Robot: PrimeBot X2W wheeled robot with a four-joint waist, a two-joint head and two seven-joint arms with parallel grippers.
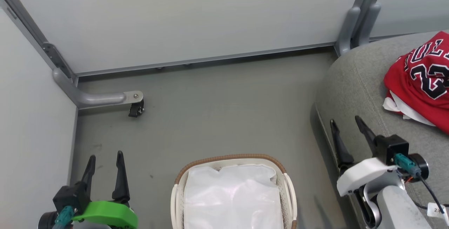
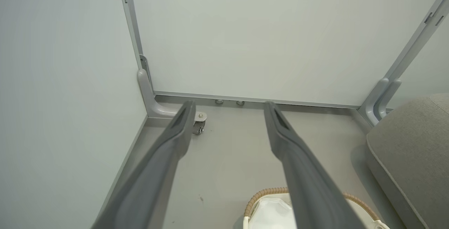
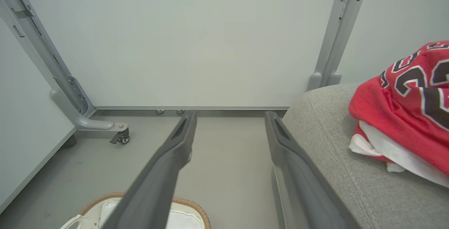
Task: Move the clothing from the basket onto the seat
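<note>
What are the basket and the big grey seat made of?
The basket looks like smooth white plastic with small holes in its wall; its brown rim looks woven, though it may be moulded plastic. The seat looks like grey woven fabric over padding: coarse weave, a stitched seam, a rounded edge.

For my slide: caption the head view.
Red jersey on grey seat, white sheet in basket; left gripper and right gripper open.

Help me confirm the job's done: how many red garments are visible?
1 for certain: the red basketball jersey with black-and-white lettering, bunched on the grey woven-fabric sofa seat. White-edged cloth under it may be a second. The white sheet in the oval white plastic basket could hide more.
</note>
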